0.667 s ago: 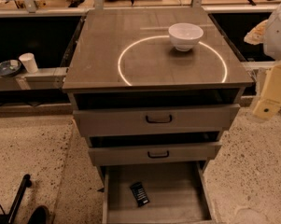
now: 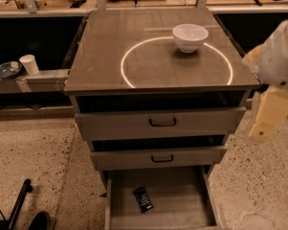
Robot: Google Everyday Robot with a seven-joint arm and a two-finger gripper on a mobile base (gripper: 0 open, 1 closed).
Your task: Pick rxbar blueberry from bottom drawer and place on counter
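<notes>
The small flat snack bar in its dark, near-black wrapper [image 2: 143,199] lies flat on the plain board floor of the lowest, narrowest grey-brown wooden drawer [image 2: 182,202]. That drawer stands pulled out. The bar sits left of the floor's middle, turned at a slant, apart from the drawer's walls.

Above it are two wider drawers, the middle one [image 2: 196,156] and the upper one [image 2: 115,124]. Each has a black handle.

On top is the flat square grey-brown desk [image 2: 100,56], marked with a large thin bright circle [image 2: 122,63]. A white round bowl [image 2: 190,36] stands upright on the circle's far edge.

My tool [image 2: 267,115], a pale cream piece hanging below my white arm [image 2: 280,56], is out to the right of the cabinet. It hangs higher than the desk top and well apart from the bar. I see nothing in it. It is fully open.

To the left, a long low bench [image 2: 43,76] carries a white cup [image 2: 29,64] and a dark plate [image 2: 6,70] near each other.
</notes>
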